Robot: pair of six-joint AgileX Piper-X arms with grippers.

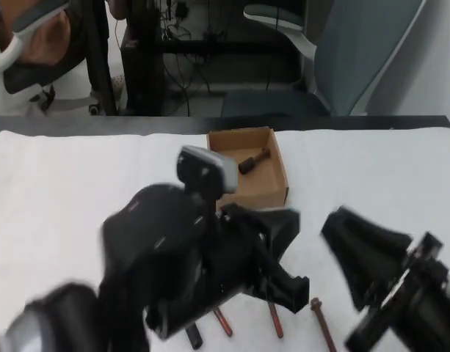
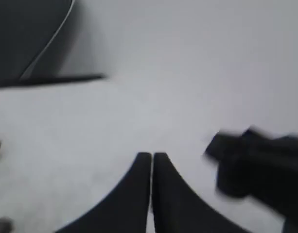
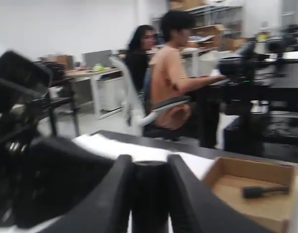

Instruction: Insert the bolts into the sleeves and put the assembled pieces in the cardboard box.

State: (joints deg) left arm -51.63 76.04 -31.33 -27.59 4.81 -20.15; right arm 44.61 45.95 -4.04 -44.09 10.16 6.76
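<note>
A black sleeve (image 3: 149, 199) was held tight between the two fingers of the right hand (image 3: 149, 167). The fingers of the left hand (image 2: 151, 156) were pressed together with nothing between them, over the white counter (image 1: 63, 191). Three reddish bolts (image 1: 274, 320) were laid on the counter close by the left hand, one of them between the two hands. The cardboard box (image 1: 272, 158) was set farther off, beyond both hands, and one dark put-together piece (image 1: 252, 160) was seen lying inside it.
</note>
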